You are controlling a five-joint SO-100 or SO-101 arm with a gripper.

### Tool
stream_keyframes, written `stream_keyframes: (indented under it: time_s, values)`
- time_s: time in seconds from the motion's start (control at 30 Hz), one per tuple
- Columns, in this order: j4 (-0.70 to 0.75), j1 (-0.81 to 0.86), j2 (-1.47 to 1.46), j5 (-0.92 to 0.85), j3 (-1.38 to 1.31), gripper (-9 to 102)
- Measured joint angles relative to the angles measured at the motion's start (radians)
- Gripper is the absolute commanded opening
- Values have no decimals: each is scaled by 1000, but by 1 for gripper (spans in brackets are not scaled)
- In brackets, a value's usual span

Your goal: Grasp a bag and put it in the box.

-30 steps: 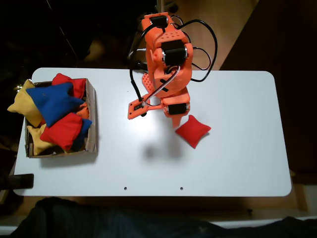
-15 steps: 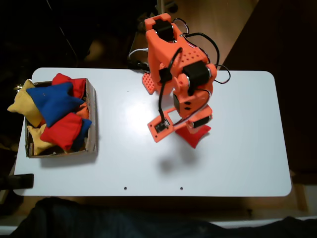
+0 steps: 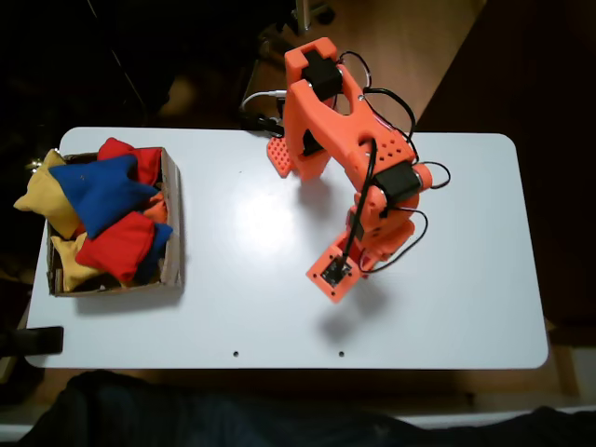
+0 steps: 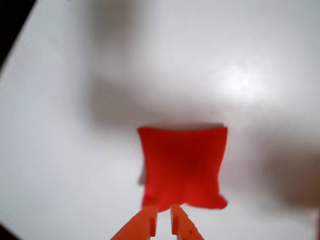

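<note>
In the wrist view the red bag (image 4: 182, 165) lies flat on the white table, square with pointed corners. My gripper (image 4: 161, 214) hangs just above its near edge. The two orange fingers stand almost together with only a thin slit between them and hold nothing. In the fixed view my orange arm (image 3: 368, 177) reaches out over the right half of the table and covers the bag. The brown cardboard box (image 3: 172, 214) sits at the table's left end.
The box is heaped with a blue beanbag (image 3: 98, 186), red beanbags (image 3: 116, 247) and yellow beanbags (image 3: 42, 196), some hanging over its rim. The white table (image 3: 466, 279) ends in rounded corners, with dark floor around it.
My arm has swung to the right and forward over the red bag, which showed beside the arm a second ago and is now covered by it in the fixed view.
</note>
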Motion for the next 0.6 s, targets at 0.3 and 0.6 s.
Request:
stream_keyframes:
  time_s: [0.3, 0.6]
  values:
    - [0, -34, -109, -183, -26, 28]
    - [57, -66, -153, -229, -26, 45]
